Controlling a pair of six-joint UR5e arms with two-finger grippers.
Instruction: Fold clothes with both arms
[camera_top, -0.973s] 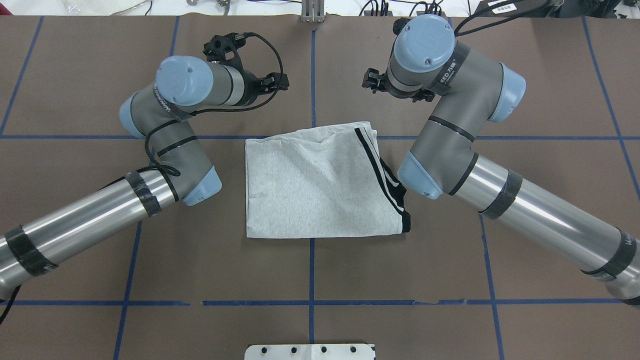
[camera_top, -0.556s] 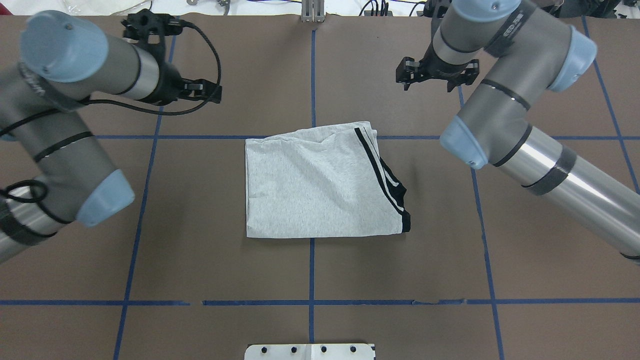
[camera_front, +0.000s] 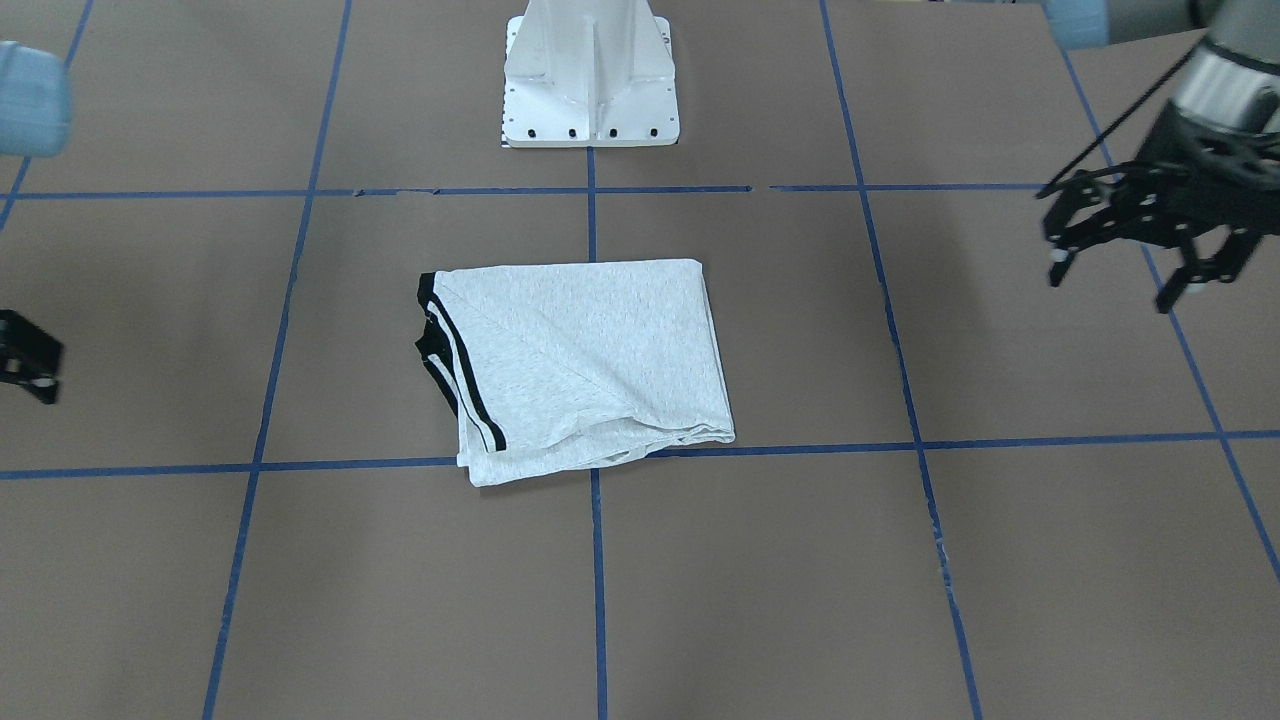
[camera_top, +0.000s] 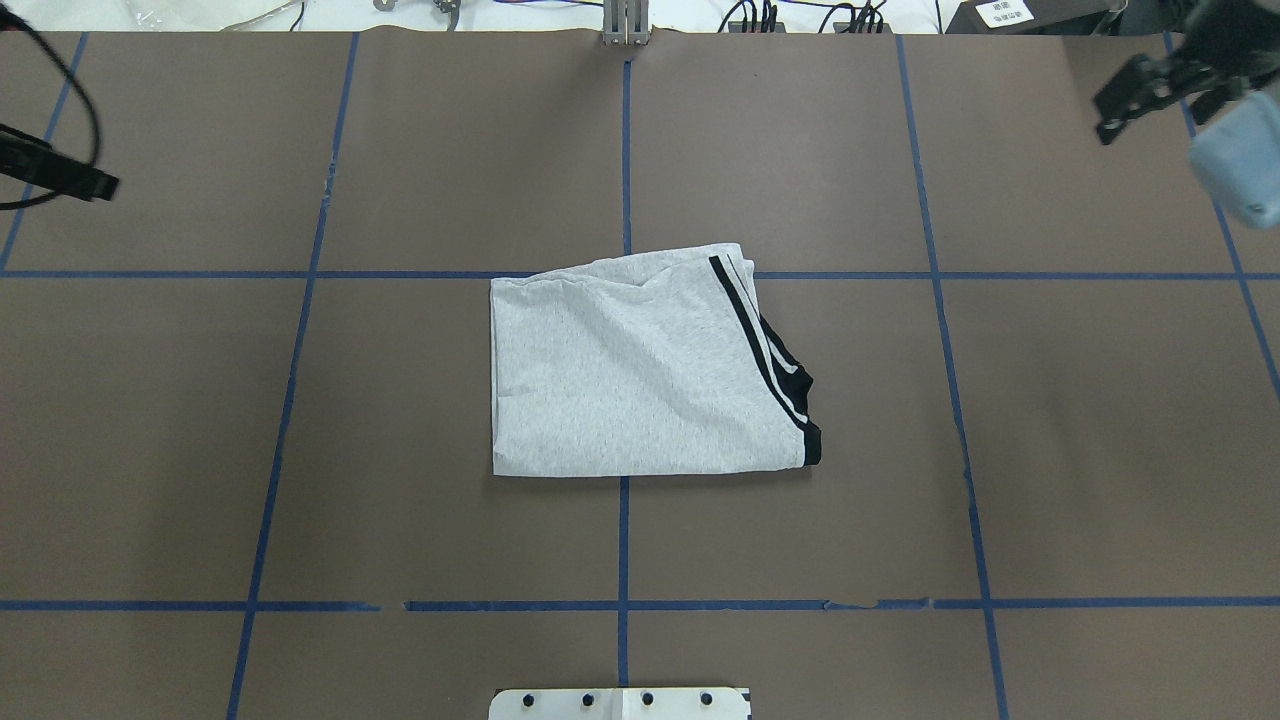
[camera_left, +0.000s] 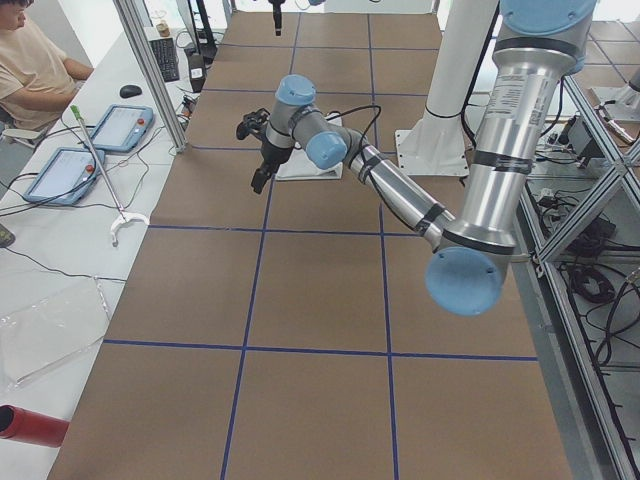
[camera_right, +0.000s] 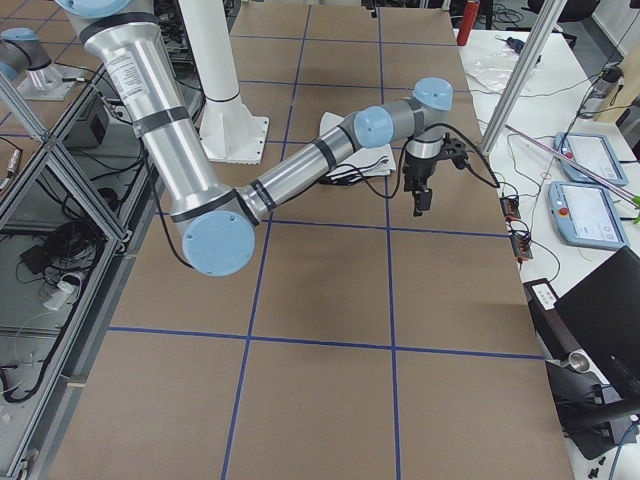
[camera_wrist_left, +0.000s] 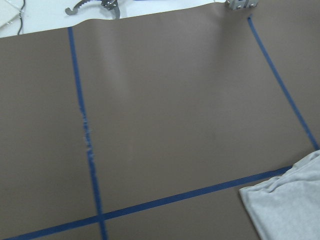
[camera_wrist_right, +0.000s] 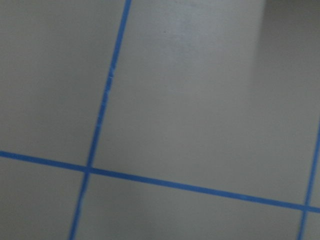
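The T-shirt (camera_top: 640, 380) lies folded into a compact rectangle at the middle of the table (camera_top: 300, 450), its black-striped edge toward the robot's right, and nothing touches it. Within the last second both claws have been drawn away from its far edge and out toward the table's far corners. The left gripper (camera_front: 1115, 280) is spread wide and empty, while the right gripper (camera_top: 1150, 95) is only partly seen, apparently parted and empty. The folding is judged finished, with the arms being retired.
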